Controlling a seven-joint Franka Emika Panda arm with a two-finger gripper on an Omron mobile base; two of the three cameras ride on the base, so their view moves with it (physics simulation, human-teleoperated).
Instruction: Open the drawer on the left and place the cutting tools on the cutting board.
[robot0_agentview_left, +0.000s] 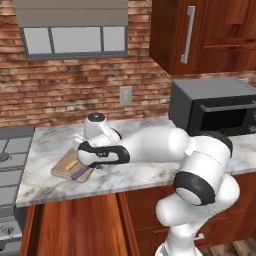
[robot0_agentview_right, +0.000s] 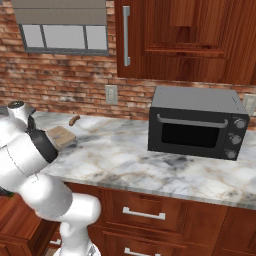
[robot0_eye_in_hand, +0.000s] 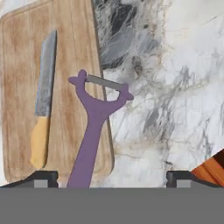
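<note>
Knife (robot0_eye_in_hand: 42, 113) and peeler (robot0_eye_in_hand: 94, 127) (both) on board (robot0_eye_in_hand: 19, 65).

Purple peeler (robot0_eye_in_hand: 89, 140), yellow-handled grey knife (robot0_eye_in_hand: 43, 105), tan cutting board (robot0_eye_in_hand: 19, 65), grey-veined white counter (robot0_eye_in_hand: 175, 87).

White arm (robot0_agentview_right: 30, 165) over a marble counter (robot0_agentview_right: 150, 165), tan cutting board (robot0_agentview_right: 61, 136) beside it, black microwave (robot0_agentview_right: 196, 122) on the right

Cutting board (robot0_eye_in_hand: 22, 87) is looking like pale matt wood w/ visible grain. Knife (robot0_eye_in_hand: 43, 105) is showing a dull grey metal-looking blade & smooth yellow-orange handle. Peeler (robot0_eye_in_hand: 94, 127) is reading as matt purple plastic w/ a grey metal-looking blade strip. Counter (robot0_eye_in_hand: 175, 87) is showing polished white-grey veined marble. Microwave (robot0_agentview_right: 195, 122) is looking dark matt, glass door glossy. Wall (robot0_agentview_left: 75, 85) is showing rough red brick. Cabinets (robot0_agentview_right: 190, 40) are showing reddish-brown semi-gloss wood.
</note>
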